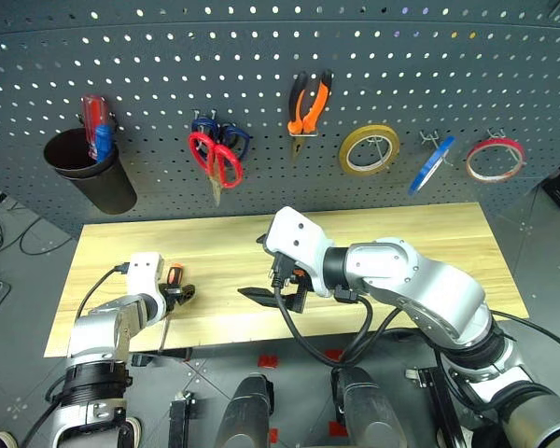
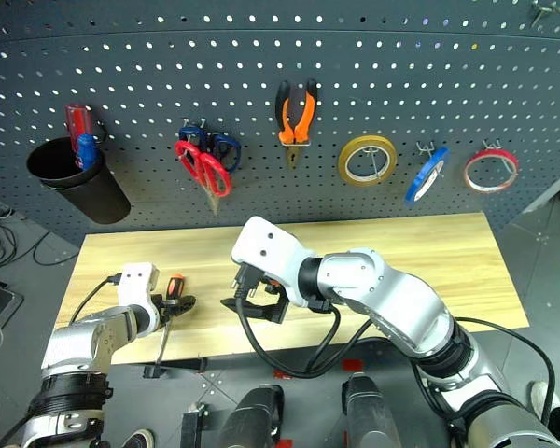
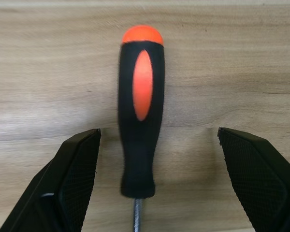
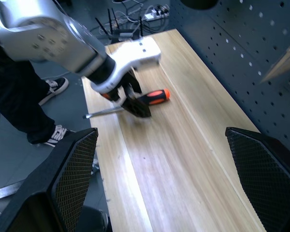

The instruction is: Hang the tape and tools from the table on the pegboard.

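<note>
The screwdriver [image 3: 140, 111], black handle with orange inserts, lies flat on the table [image 1: 401, 243] near its front left corner, shaft pointing past the front edge. My left gripper [image 3: 158, 130] is open, one finger on each side of the handle without touching it. My right gripper [image 4: 160, 130] hovers open and empty over the table's front middle. On the pegboard [image 1: 261, 56] hang the red-handled scissors [image 1: 217, 161], the orange-and-black pliers [image 1: 308, 105] and the blue tape [image 1: 431, 165].
A black cup [image 1: 91, 173] holding red-and-blue-handled tools hangs at the board's left. Blue-handled scissors [image 1: 233, 138] sit behind the red ones. A yellow tape roll [image 1: 369, 149] and a red-and-white ring [image 1: 495, 159] hang to the right. A person's shoes [image 4: 55, 87] stand beside the table's end.
</note>
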Tool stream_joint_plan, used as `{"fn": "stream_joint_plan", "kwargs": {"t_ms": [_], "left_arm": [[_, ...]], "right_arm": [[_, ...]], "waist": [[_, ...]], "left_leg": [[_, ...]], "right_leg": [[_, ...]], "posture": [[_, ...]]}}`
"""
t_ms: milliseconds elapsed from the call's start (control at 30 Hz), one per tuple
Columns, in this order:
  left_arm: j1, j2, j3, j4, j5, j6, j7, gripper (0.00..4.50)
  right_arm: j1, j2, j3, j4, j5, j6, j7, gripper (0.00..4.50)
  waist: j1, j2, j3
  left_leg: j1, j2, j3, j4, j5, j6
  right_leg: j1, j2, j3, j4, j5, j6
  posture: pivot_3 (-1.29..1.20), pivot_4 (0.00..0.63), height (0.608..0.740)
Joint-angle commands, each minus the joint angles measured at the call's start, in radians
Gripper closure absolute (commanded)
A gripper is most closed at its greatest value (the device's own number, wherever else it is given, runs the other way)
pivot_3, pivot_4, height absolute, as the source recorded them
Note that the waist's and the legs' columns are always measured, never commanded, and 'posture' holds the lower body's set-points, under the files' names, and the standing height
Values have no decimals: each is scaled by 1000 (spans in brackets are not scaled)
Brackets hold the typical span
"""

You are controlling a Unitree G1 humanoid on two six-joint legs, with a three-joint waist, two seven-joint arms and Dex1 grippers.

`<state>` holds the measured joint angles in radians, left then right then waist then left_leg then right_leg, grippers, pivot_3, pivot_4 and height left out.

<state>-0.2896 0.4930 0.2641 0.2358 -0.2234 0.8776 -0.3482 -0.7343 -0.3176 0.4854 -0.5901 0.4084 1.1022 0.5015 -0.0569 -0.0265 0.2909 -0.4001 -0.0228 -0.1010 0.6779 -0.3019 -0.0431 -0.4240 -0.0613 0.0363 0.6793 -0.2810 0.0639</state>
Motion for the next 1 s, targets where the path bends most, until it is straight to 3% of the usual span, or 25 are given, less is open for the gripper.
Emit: {"fn": "stream_joint_plan", "kwargs": {"t_ms": [33,333,600,833,1000], "left_arm": [[-24,-16,15,87,5,-40,28,953],[-26,-10,-29,125,17,-99,-2,3568],[94,-40,-23,-123,8,-206,23,3569],[226,-93,31,-463,-14,-420,43,3569],[220,-69,43,-633,-24,-514,21,3569]], "right_arm": [[-24,9,1,-17,0,-8,7,0],[-44,-16,-12,33,-7,-44,45,0],[-58,-89,-44,53,-69,-153,74,0],[-47,-88,-193,-53,28,-111,101,0],[-77,-117,-262,-28,84,-165,174,0]], "waist": [[1,0,0],[1,1,-3],[0,-6,-13],[4,-11,-48],[8,-10,-81]], "left_leg": [[0,0,0,0,0,0],[1,-2,0,0,1,-2],[-1,-4,1,0,4,-7],[-2,-3,2,-1,4,-8],[-1,-3,4,-1,4,-7]], "right_leg": [[0,0,0,0,0,0],[0,-6,0,0,0,0],[-1,-9,0,-1,0,0],[-2,-9,0,-2,0,0],[0,-9,0,-2,0,0]], "posture": [[-27,334,740],[-42,264,740],[-59,175,740],[-61,120,740],[-37,101,740]]}}
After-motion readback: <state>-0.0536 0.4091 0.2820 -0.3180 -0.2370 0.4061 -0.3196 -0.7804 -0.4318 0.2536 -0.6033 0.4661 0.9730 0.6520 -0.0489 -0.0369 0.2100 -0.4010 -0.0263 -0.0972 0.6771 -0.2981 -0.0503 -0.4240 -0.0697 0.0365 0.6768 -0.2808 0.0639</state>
